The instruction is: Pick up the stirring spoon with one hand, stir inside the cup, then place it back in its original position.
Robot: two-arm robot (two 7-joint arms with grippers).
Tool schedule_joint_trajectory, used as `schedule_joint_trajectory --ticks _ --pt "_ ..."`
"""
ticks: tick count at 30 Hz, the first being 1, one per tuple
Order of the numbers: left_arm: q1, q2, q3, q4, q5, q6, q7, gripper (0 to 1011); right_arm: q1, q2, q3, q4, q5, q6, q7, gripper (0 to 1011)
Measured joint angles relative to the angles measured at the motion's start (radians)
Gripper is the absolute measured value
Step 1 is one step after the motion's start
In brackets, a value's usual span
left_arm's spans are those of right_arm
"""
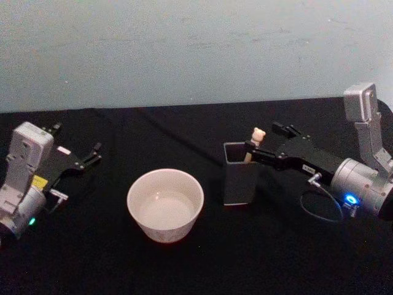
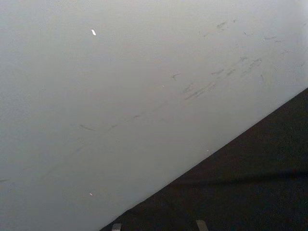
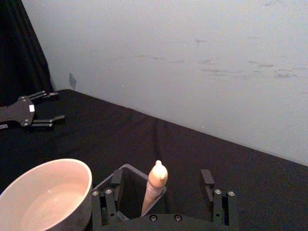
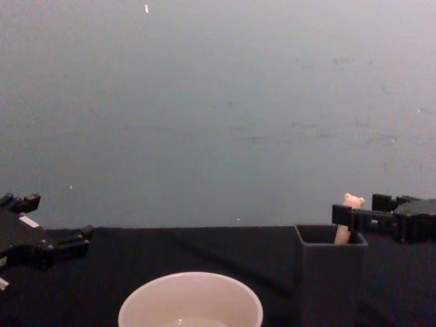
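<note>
While the right gripper (image 1: 262,136) sat at the dark grey holder (image 1: 239,181): it was on the right side of the black cloth (image 1: 184,129), held level with the top of the spoon's handle.
Right fingers: spread wide, one on each side of the handle. From the right wrist, the gripper (image 3: 161,180) showed clear space between each finger (image 3: 207,180) and the handle, so nothing was gripped.
Stirring spoon (image 1: 256,140): it stood upright in the holder, leaning into its far right corner. The beige handle and tiny bear head (image 4: 353,200) poked out above the rim, and the bowl was hidden down inside.
Holder: a square-sided box that stood upright on the cloth, just right of the cup and apart from it. From the chest it rose in front of the gripper (image 4: 359,210).
Cup (image 1: 161,232): cream-white, wide and round, it sat upright near the middle of the table, between the two arms. No spoon was in it, and I couldn't tell whether it held any liquid.
Left gripper (image 1: 77,140): parked low over the cloth at the far left, well apart from the cup.
Left fingers: released, splayed open and holding nothing, as the chest view (image 4: 58,218) showed plainly.
Backdrop: a pale wall (image 1: 184,49) ran behind the table's far edge.
</note>
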Motion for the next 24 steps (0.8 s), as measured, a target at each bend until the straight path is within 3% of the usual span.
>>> schedule_joint_trajectory --ticks 24 --pt "0.000 0.000 0.000 0.000 0.000 0.000 0.000 1001 0.030 -0.019 -0.015 0.044 -0.005 0.019 0.003 1002"
